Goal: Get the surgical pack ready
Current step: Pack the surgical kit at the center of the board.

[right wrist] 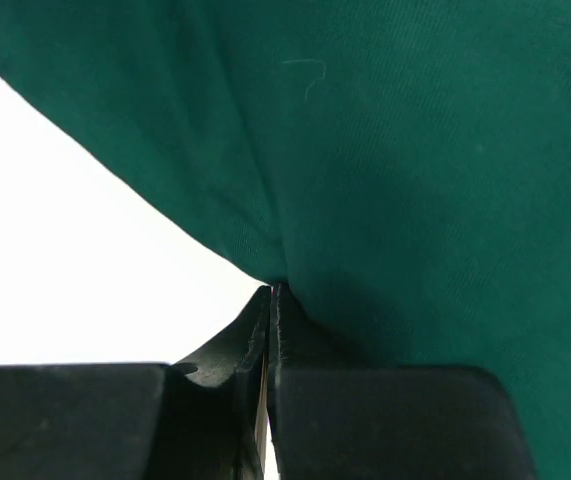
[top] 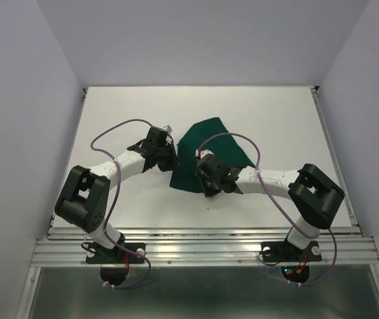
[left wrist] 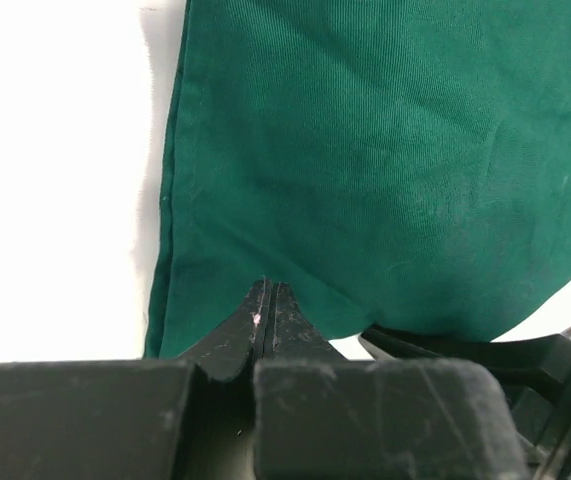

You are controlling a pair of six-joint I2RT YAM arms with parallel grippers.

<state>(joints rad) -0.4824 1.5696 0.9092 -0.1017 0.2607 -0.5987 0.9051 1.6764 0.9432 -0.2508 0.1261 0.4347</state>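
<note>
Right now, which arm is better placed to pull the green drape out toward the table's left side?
Left, probably: the left claw is shut on the left edge of the drape, with bare table beside it. The right claw pinches the near edge further right.

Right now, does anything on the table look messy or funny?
Yes. The green cloth lies crooked and bunched in the middle of the table, not spread flat. The left gripper is at its left edge and the right gripper pinches its near edge, drawing it to a point. Nothing looks torn or spilled.
</note>
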